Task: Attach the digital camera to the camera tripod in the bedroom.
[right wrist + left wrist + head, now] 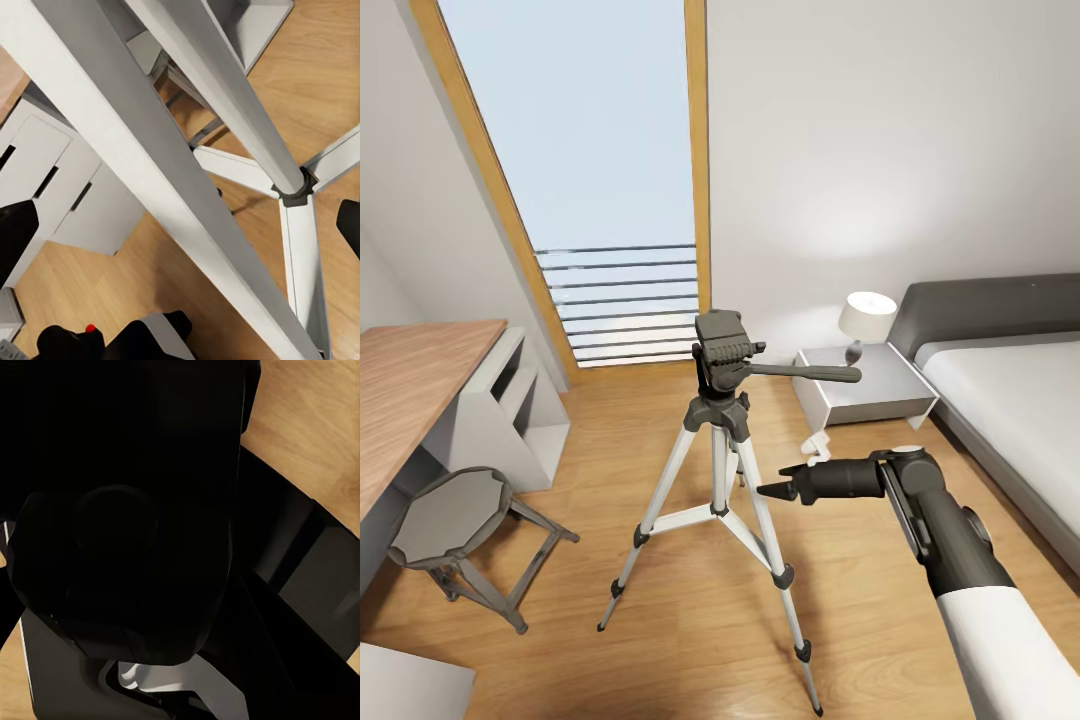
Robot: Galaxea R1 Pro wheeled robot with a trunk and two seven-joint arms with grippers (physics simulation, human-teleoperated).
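Right hand (pixel 770 491): we see it beside the camera tripod (pixel 722 430), fingers spread wide, empty;
Left hand: we cannot tell its state;
Risk: we judge it may knock the leg and tip it over.

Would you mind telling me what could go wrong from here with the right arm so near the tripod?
The right pincer hangs close beside a leg of the silver-legged camera tripod; a sideways move could knock it over. The small black digital camera with a red dot sits low, far from the dark grey pan head.

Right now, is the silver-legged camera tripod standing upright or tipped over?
Upright: the silver-legged camera tripod stands with legs spread on the light wood floor, dark pan head on top.
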